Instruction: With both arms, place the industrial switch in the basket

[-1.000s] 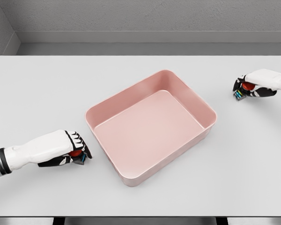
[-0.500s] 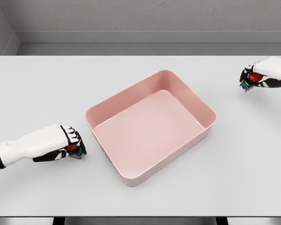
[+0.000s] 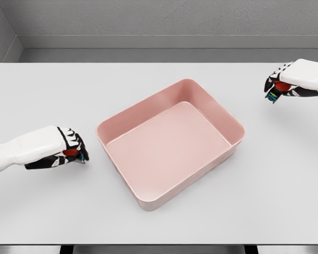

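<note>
The left hand (image 3: 61, 150) sits at the middle left of the frame, and its fingers are wrapped tight around a small switch (image 3: 72, 153) with a red button on top. The switch looks lifted a little off the white table (image 3: 159, 222), though that is hard to be sure of.

In the middle of the frame is the pink basket (image 3: 230, 123). It has nothing in it.

At the upper right of the frame the right hand (image 3: 289, 84) is closed around a second switch (image 3: 278, 90), also with a red button. This one seems to be up in the air too.

So both switches are picked up, and the carrying step is on. Neither switch is over the basket yet; each is well apart from it. Next, each hand likely needs to move in toward the middle, get over the pink rim, and then let its fingers go so the switch drops inside.

Counting things: two hands, two switches, one basket, one table.
</note>
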`<state>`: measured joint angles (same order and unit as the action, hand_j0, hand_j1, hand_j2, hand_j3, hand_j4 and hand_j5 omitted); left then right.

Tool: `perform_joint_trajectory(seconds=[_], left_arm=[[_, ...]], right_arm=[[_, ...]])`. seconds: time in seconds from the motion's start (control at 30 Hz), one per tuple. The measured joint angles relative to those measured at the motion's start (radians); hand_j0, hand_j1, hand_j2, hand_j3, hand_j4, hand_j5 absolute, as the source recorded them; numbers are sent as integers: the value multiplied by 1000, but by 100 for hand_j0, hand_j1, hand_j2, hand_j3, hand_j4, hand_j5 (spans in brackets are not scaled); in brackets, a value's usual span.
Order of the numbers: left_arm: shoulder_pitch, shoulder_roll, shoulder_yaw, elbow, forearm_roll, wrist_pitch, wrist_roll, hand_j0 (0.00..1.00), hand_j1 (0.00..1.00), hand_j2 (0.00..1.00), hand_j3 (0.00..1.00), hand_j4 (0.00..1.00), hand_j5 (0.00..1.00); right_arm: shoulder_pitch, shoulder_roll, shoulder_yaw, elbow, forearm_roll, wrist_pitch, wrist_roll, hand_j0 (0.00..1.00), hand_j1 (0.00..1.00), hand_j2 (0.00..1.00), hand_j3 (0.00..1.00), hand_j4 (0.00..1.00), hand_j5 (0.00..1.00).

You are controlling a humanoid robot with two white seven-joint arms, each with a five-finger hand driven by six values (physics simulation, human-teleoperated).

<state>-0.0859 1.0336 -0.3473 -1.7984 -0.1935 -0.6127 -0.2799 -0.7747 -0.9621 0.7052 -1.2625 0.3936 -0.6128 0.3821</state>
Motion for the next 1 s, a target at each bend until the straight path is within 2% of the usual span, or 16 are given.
perform_joint_trajectory(seconds=[0.57,1.0], left_arm=[[-106,39,-2,0,69,0,0,52,52,52,52,52,52],[-175,12,-12,-1,82,0,0,52,52,52,52,52,52]], right_arm=[[28,-21,-32,-114,-6,0,3,54,54,54,54,54,54],[35,-35,-40,-207,-5,0,4,53,53,53,53,53,53]])
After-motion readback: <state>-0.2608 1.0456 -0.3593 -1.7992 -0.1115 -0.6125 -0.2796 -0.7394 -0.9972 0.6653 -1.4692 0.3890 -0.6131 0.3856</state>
